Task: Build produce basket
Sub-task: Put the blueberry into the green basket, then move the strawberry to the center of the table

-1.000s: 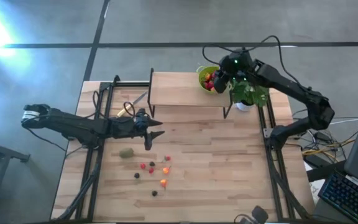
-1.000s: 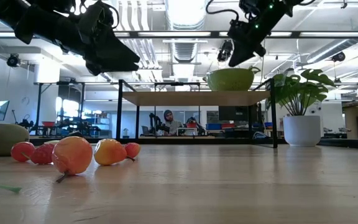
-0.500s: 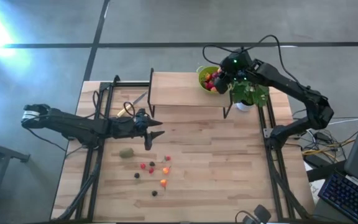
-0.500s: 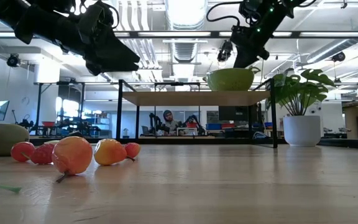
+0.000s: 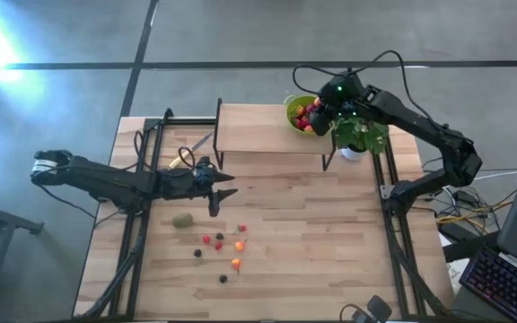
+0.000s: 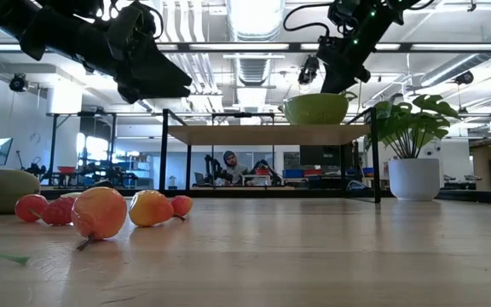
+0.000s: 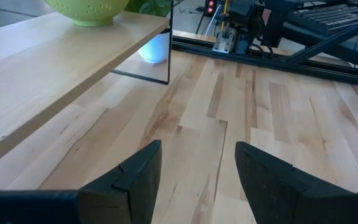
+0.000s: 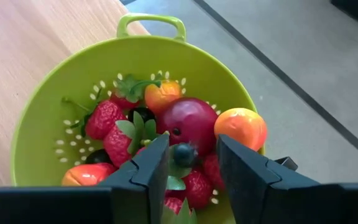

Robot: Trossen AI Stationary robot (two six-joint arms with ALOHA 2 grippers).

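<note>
1. Up at the far right corner of the raised wooden shelf (image 5: 258, 127): the produce basket (image 5: 294, 105), lime-green, with holes in its wall and a looped handle, just beside the potted plant (image 5: 359, 135).
2. Directly over that basket: the right gripper (image 8: 192, 146), pointing down into it, fingers parted to a moderate gap and pinching nothing.
3. Just beneath that gap, lying on top of the heap: a small dark blue berry (image 8: 184, 154), closer to one finger than the other; cannot tell for certain whether touching it.
4. Heaped in the basket around the berry: strawberries, a large dark-red round fruit (image 8: 190, 120), two small orange ones and some green leaves.
5. Out on the table (image 5: 330, 242), well apart from the basket: a loose scatter of small red, orange and dark produce (image 5: 223, 247), with the brownish-green kiwi (image 5: 182, 219) off to the left arm's side of it.
6. Near the left front leg of the shelf, above bare wood: the left gripper (image 5: 221, 199), hanging clear of the table with fingers spread wide and empty.
7. Seen from table height: both arms up high, basket on the shelf, fruit lying close to the lens.
</note>
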